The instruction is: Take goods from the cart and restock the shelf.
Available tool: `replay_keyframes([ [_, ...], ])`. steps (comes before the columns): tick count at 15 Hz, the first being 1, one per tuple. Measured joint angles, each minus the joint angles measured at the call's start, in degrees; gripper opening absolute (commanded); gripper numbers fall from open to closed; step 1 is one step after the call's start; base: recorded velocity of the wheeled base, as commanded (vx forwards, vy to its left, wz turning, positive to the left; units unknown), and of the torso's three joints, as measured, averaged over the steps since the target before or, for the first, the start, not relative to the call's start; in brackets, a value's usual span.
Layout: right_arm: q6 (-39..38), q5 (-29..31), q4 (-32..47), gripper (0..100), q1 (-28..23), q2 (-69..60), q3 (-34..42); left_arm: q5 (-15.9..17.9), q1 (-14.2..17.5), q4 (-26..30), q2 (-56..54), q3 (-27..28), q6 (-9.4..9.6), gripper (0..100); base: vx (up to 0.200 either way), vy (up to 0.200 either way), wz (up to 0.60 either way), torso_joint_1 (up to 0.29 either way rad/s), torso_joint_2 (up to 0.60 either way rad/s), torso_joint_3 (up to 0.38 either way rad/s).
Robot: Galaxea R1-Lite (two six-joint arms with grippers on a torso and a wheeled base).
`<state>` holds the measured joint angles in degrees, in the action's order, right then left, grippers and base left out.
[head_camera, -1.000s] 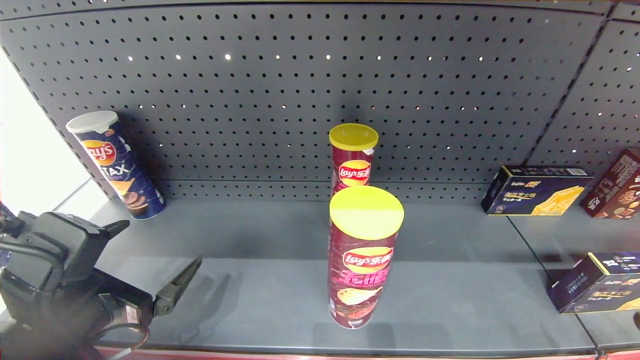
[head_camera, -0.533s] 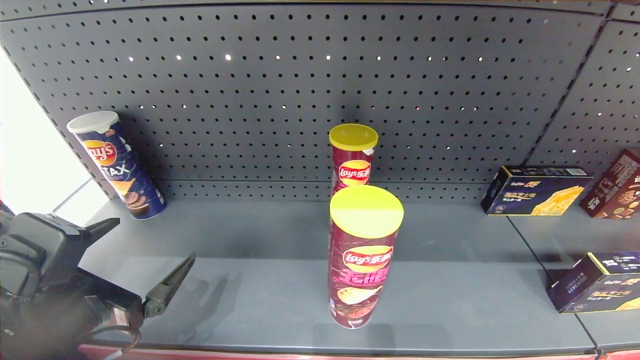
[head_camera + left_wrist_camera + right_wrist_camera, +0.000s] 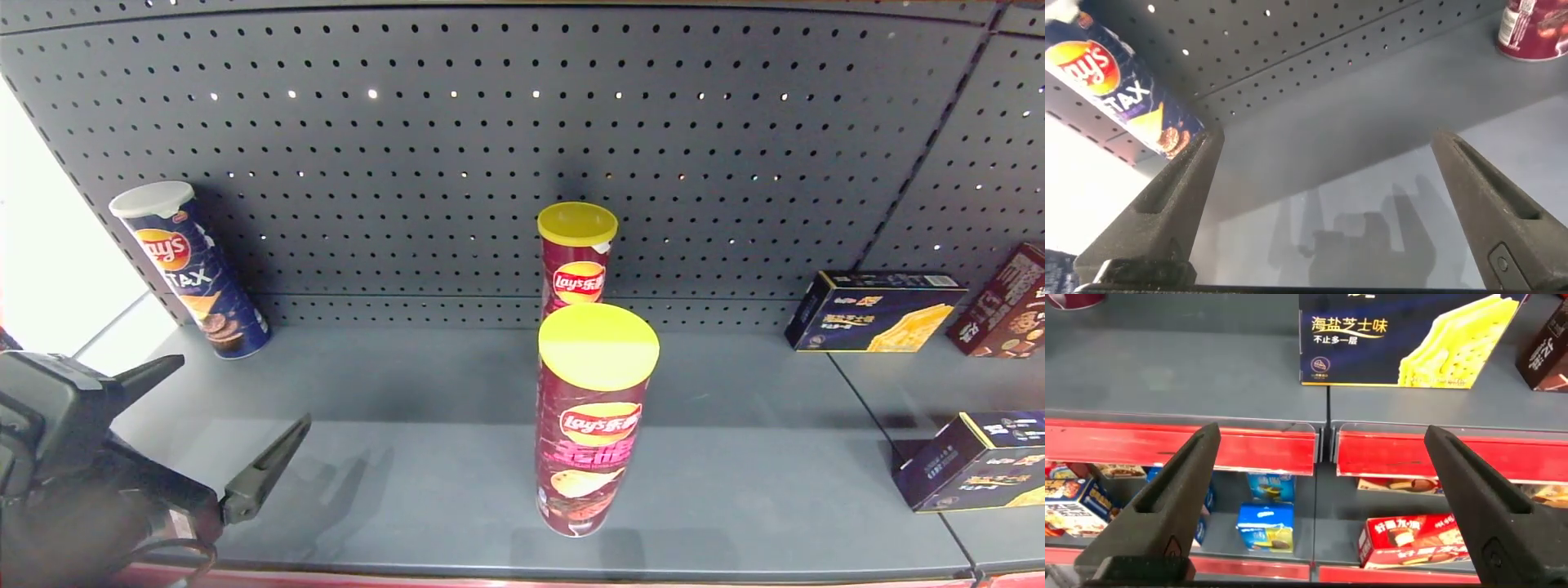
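Observation:
Two maroon chip cans with yellow lids stand on the grey shelf [image 3: 735,457]: one near the front [image 3: 594,416], one behind it by the pegboard [image 3: 576,255]. A blue chip can with a white lid [image 3: 189,269] leans at the back left, and it appears too in the left wrist view [image 3: 1114,86]. My left gripper [image 3: 233,433] hovers open and empty over the shelf's front left corner, well left of the front can; its two fingers [image 3: 1176,204] spread wide. My right gripper [image 3: 1327,498] is open and empty in front of the red shelf edge [image 3: 1249,445], below a dark blue cracker box [image 3: 1396,339].
Dark blue cracker boxes [image 3: 878,310] [image 3: 976,461] and a maroon box [image 3: 1008,302] lie on the right part of the shelf. Lower shelves hold more packaged goods [image 3: 1413,539]. A perforated back panel [image 3: 490,122] closes off the rear. Open shelf space lies between the blue can and the maroon cans.
My left gripper has barely moved, still open. The cans and boxes have not moved.

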<state>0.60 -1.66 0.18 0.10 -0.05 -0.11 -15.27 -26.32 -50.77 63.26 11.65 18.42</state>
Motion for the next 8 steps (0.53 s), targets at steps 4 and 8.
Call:
replay_keyframes([
  [4,0.0,0.0,0.0,100,0.0,-0.1,0.0,1.0,-0.1,0.5,-8.8,-4.5,-0.72,100,0.0,0.0,0.0,0.0,0.0,0.0],
  [8,0.0,0.0,0.0,100,0.0,-0.1,0.0,1.8,-3.7,15.4,-25.2,-9.5,-0.39,100,0.0,0.0,0.0,0.0,0.0,0.0],
])
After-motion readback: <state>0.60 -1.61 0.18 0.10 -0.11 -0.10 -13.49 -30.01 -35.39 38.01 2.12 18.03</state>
